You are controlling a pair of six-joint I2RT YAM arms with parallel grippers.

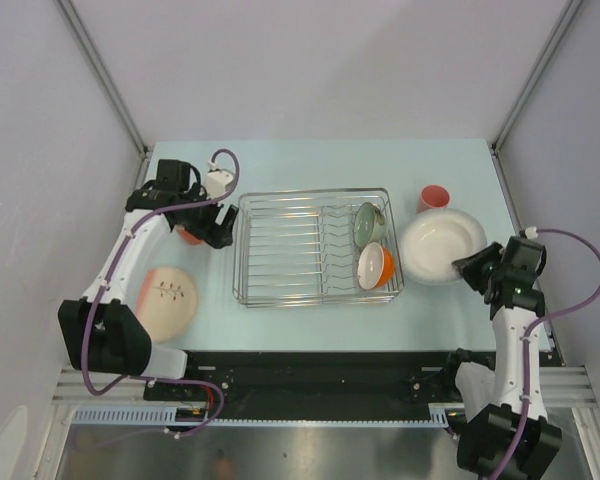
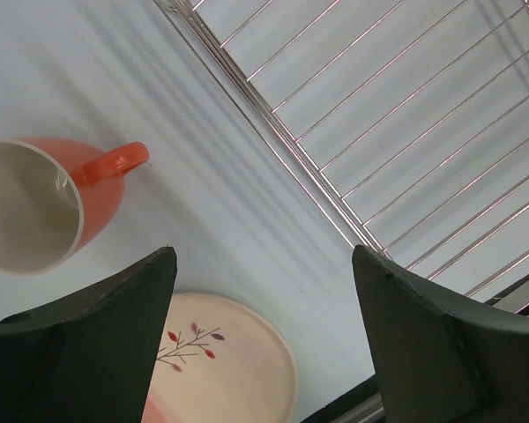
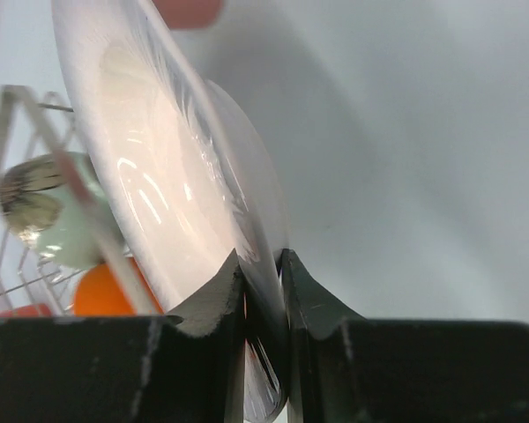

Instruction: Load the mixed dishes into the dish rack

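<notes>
Clamping white plate (image 3: 150, 176) rim in right pincer (image 3: 263, 264), left pincer (image 2: 263, 256) gaping, empty

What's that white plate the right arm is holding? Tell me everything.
The white plate is round, glossy, ceramic-looking, with a shallow well and broad rim, empty. It lies roughly level right of the dish rack, near the salmon-pink cup. The right gripper pinches its near rim; whether it rests on the table is unclear.
</notes>
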